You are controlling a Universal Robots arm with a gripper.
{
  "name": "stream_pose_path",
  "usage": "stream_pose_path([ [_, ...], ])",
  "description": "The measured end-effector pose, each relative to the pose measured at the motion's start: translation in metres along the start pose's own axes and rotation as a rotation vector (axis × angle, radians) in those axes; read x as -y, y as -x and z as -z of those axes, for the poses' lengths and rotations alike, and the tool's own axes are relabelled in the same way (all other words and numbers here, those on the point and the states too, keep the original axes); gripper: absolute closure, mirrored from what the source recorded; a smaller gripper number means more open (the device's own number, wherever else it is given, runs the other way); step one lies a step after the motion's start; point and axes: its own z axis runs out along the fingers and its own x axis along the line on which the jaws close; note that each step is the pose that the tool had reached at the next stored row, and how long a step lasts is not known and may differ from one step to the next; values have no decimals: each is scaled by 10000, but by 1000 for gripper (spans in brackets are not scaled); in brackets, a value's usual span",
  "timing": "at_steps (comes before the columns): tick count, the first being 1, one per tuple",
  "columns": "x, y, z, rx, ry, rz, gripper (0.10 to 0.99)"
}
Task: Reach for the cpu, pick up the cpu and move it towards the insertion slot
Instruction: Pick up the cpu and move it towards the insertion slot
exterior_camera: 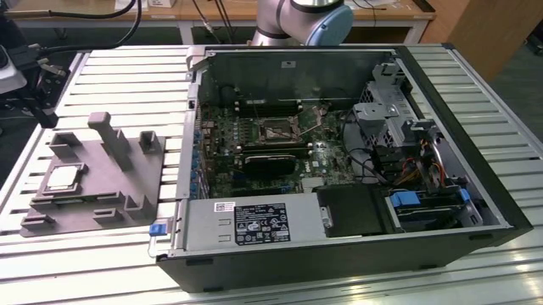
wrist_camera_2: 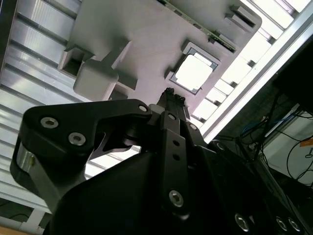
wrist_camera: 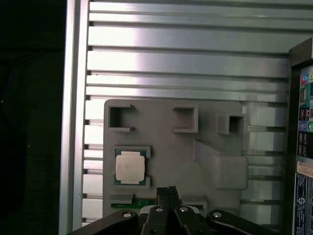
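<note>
While the cpu [exterior_camera: 63, 178] lies flat in its recess on the grey fixture block [exterior_camera: 102, 197], at the exterior view's left, the gripper [wrist_camera: 167, 192] hangs above that block with its fingertips pressed together and nothing between them. In both wrist views the tips point down at bare fixture surface just beside the chip (near it, not touching it). The block rests on a slatted metal table [exterior_camera: 127, 70]. Well apart from the chip, toward the exterior view's right, the insertion slot [exterior_camera: 276, 131] sits on the green board inside the open computer case [exterior_camera: 339, 260], its silvery frame around a dark square.
</note>
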Motion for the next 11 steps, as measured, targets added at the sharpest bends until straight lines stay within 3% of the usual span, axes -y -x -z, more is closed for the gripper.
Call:
stream_pose_path([
  [11,0,-33,-120,-2,-76,-1,980],
])
